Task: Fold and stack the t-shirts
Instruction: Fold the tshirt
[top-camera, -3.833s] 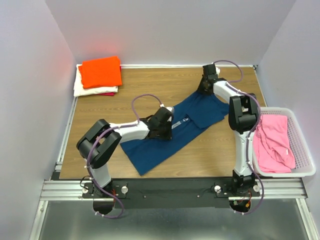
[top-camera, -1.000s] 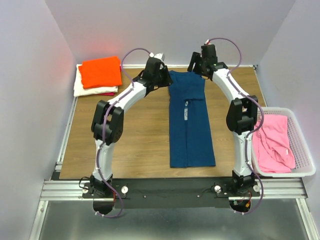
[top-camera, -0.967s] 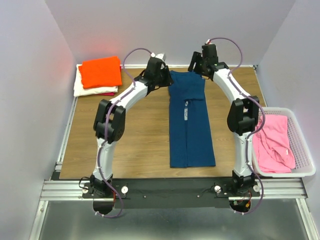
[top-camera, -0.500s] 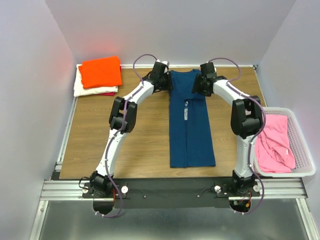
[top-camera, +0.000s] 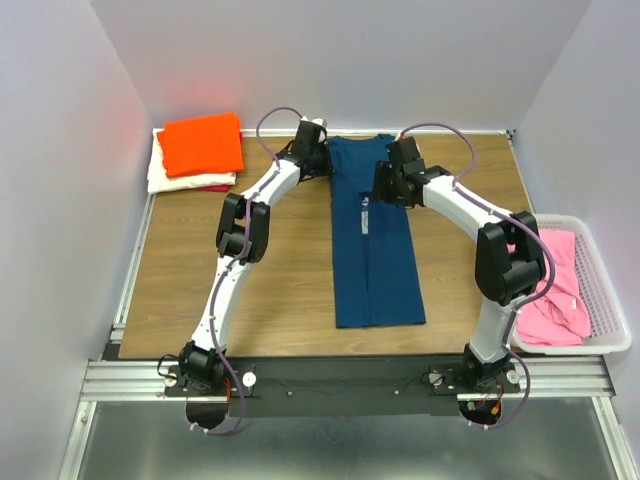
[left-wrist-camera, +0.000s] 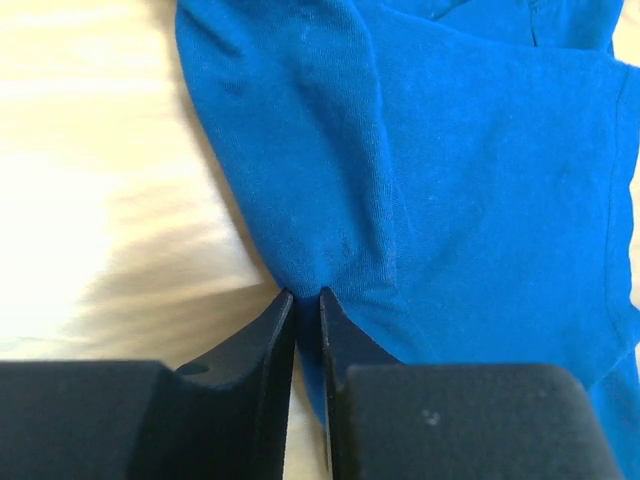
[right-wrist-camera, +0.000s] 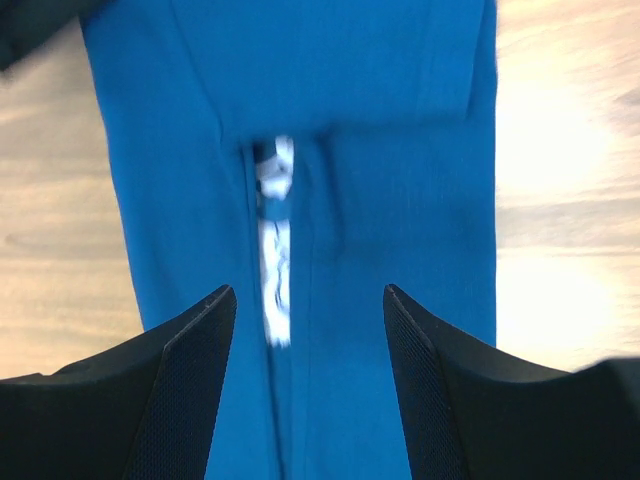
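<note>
The navy blue t-shirt (top-camera: 385, 260) lies folded into a long narrow strip down the middle of the table, its white print (top-camera: 365, 215) showing along the centre seam. At the strip's far left edge, my left gripper (top-camera: 312, 155) is shut on a pinch of the navy cloth (left-wrist-camera: 480, 200), which sits between the fingertips (left-wrist-camera: 305, 293). My right gripper (top-camera: 388, 183) hovers open over the strip's upper right part. Between its wide-apart fingers I see the shirt (right-wrist-camera: 380, 150) and the print (right-wrist-camera: 272, 270). Nothing is held in it.
A folded stack sits at the far left corner: an orange tee (top-camera: 202, 143) on a cream-white one (top-camera: 163, 176), with a red edge (top-camera: 212, 187) beneath. A pink tee (top-camera: 548, 285) lies crumpled in a white basket (top-camera: 602, 290) off the table's right edge.
The left gripper has moved toward the far side, still shut on the shirt's far left edge. The right arm has risen a little above the strip. The strip has shifted slightly left.
</note>
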